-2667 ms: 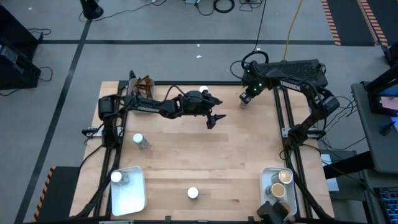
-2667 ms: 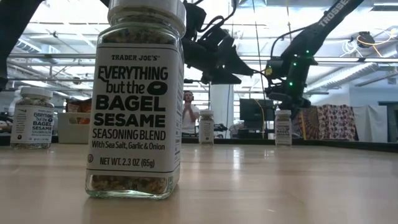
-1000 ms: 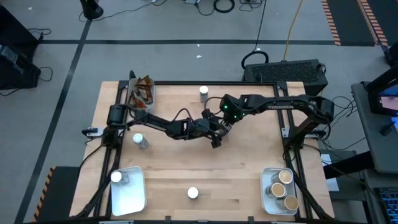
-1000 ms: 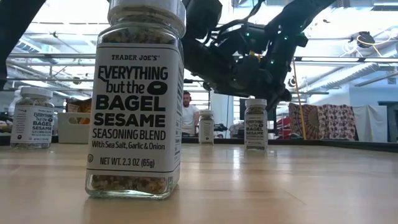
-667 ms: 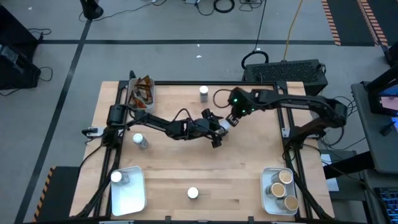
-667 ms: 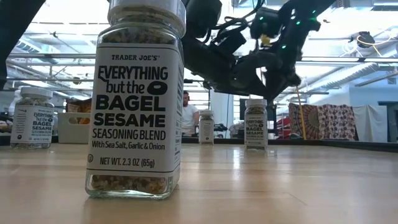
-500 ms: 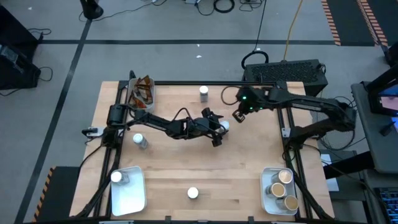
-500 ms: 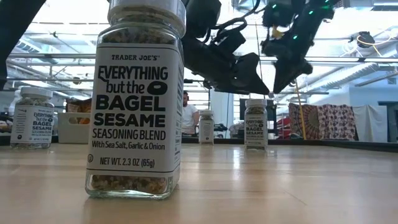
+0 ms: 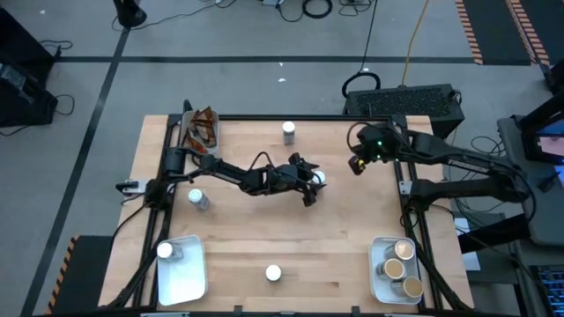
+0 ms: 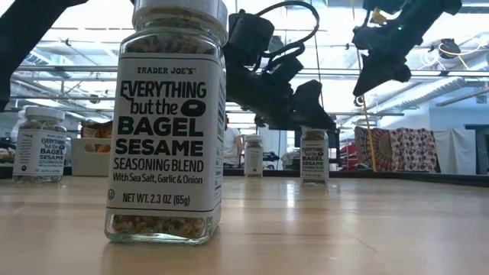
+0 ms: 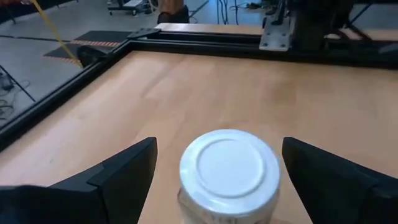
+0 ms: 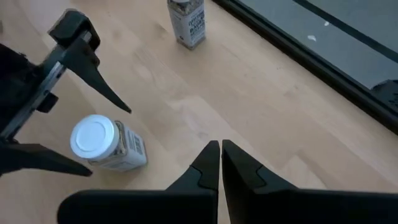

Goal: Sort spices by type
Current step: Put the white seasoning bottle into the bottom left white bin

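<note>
- Fingers of my left gripper (image 9: pixel 315 183) stand wide apart on either side of a white-lidded jar (image 9: pixel 320 177) near the middle of the table (image 9: pixel 352 238), not yet touching it
- Left wrist view shows the gap: a smooth round lid (image 11: pixel 229 167) sits centred between my two dark wedge-shaped fingers (image 11: pixel 127 171), bare wood on each side
- Right gripper (image 9: pixel 355 165) hangs off toward the right edge, fingers pressed together, holding nothing; its wrist view looks down on the same jar standing upright
- Low view gives what the overhead cannot: a glass jar (image 10: pixel 166 122) up close with a printed sesame seasoning label and speckled contents
- Overhead view alone shows the sorting: tan-lidded jars (image 9: pixel 398 269) in the white tray (image 9: pixel 378 282) at front right, one white-lidded jar in the front left tray (image 9: pixel 187 280), crinkly brown sachets (image 9: pixel 202 129) at back left
</note>
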